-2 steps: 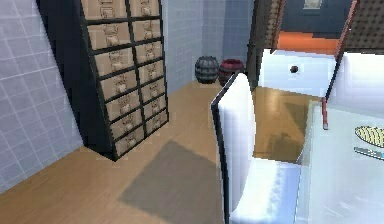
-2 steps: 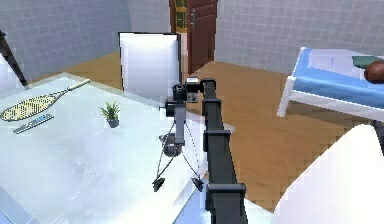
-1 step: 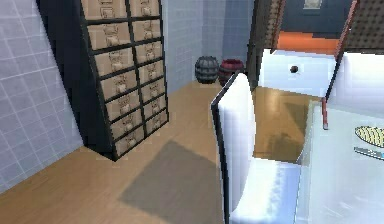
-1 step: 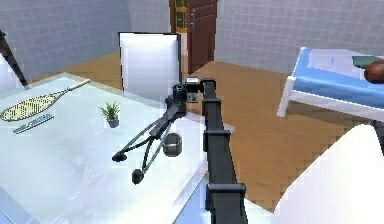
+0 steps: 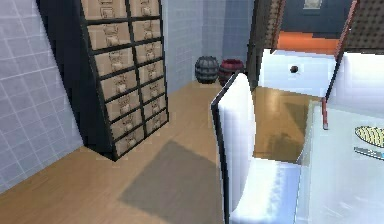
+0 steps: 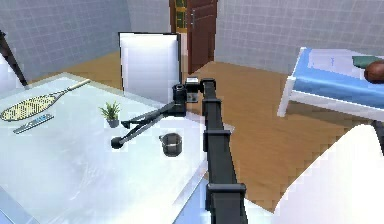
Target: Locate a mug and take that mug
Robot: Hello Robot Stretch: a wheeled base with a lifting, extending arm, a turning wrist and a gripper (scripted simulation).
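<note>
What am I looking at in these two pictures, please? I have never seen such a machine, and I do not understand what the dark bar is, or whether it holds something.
This is a wheeled robot with one arm, working in a simulated house. The forward view looks ahead from the robot. It shows a dark drawer cabinet, a white chair and the edge of a glass table. The arm side view looks out to the side where the arm reaches. The dark bar is the arm. At its far end is the gripper, with two thin fingers, above the tabletop. On the table are a small grey mug, a small potted plant and a racket. The mug stands on the table, to the right of the fingers in the picture. The gripper holds nothing. Farther back there is a bed.
</note>
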